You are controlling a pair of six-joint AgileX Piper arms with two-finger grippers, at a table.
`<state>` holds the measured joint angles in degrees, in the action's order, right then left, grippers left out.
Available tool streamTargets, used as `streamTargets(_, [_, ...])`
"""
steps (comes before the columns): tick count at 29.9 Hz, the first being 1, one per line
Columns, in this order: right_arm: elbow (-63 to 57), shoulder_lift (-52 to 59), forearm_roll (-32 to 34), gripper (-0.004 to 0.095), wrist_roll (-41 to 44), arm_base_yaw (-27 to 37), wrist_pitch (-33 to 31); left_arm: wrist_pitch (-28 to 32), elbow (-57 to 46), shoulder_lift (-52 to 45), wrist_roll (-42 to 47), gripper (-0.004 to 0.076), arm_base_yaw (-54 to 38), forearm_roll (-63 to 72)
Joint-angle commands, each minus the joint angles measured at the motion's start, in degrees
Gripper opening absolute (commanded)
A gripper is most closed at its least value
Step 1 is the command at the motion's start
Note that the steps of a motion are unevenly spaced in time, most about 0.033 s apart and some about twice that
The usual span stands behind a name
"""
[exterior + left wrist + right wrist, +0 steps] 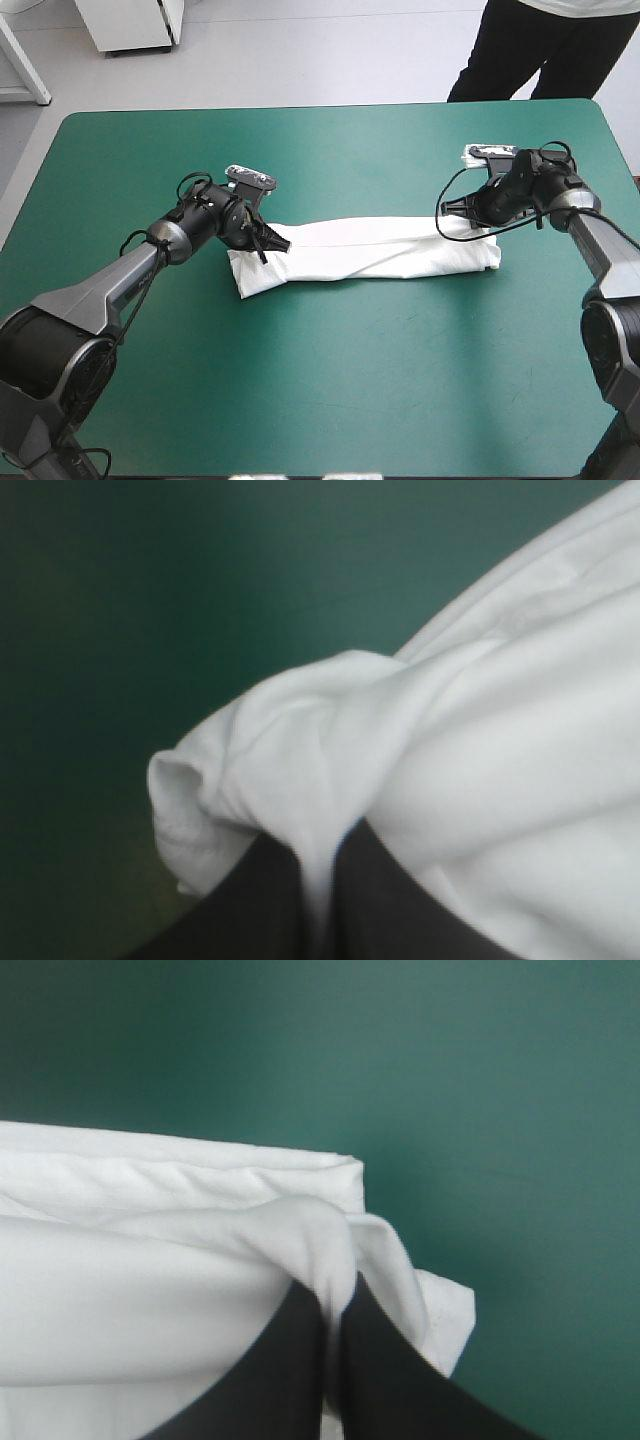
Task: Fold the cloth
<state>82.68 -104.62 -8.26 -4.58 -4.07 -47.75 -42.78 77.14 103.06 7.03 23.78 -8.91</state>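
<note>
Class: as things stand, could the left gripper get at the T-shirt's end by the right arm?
Probably not: the left gripper is shut on the T-shirt at its opposite end, and the right gripper pinches that end.

We find the teal-green table cover (350,390) bare on the near and far sides of the long, folded white T-shirt (370,250). Both ends of that band are obstructed: the black-fingered left gripper (280,240) and right gripper (468,222) pinch the cloth there.
</note>
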Motion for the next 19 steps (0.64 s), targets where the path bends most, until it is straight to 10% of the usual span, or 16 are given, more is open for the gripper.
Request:
streamTargets(1, [2.09, 2.15, -1.84, 0.0065, -3.69, 0.67, 0.14, 2.04, 2.38, -2.43, 0.5, -0.0009, -0.11, -0.45])
streamTargets(9, [5.74, 3.46, -2.67, 0.0576, -3.83, 0.67, -6.24, -6.91, 6.14, -2.43, -2.5, 0.0216, -0.11, -1.49])
streamTargets(19, [6.06, 16.48, 2.75, 0.0594, -1.63, 0.67, -10.18, -19.14, 10.73, -10.94, -2.77, 0.0385, 0.09, -0.33])
